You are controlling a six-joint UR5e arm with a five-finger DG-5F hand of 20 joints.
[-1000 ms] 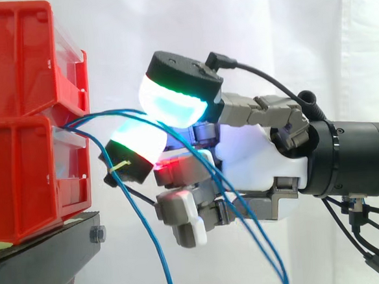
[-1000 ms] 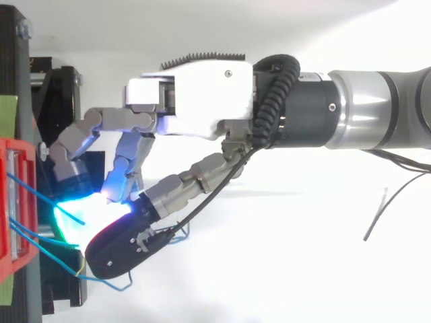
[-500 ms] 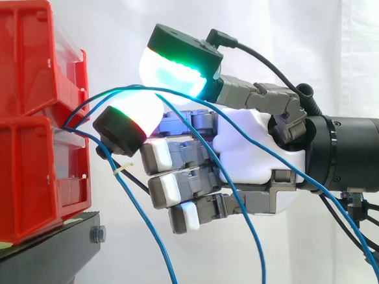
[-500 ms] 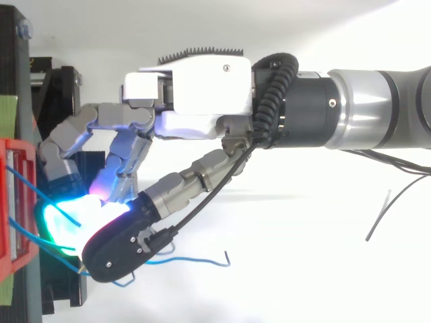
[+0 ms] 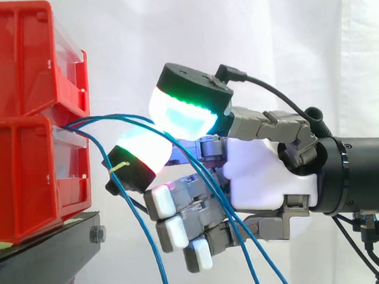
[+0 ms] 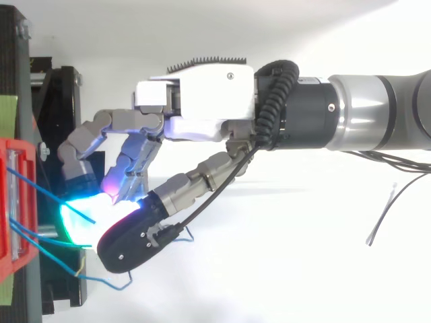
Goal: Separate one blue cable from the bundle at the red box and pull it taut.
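Several thin blue cables (image 5: 113, 117) come out of the front of the stacked red bins (image 5: 18, 115) and run right. My hand (image 5: 263, 176) is level with the lower bin, a short way off its front. Its thumb pad (image 5: 182, 113) glows cyan-green above a white-green finger pad (image 5: 143, 153), and the two press together on blue cable (image 6: 75, 211) in the top view. Past the pinch, cable strands drop steeply across the palm. Another blue strand (image 5: 151, 248) hangs from the bin in front of the finger. The other fingers (image 5: 175, 214) are curled below.
The bins sit on a black stand (image 5: 48, 256), whose frame (image 6: 57, 101) lies under the fingers in the top view. A strip of green tape (image 6: 7, 111) is on the stand's left edge. A white curtain hangs behind, and a white surface lies below the arm.
The hand has dropped slightly. The cable strands that looped out to the right now hang steeper across the palm, and the lower fingers tilt downward.
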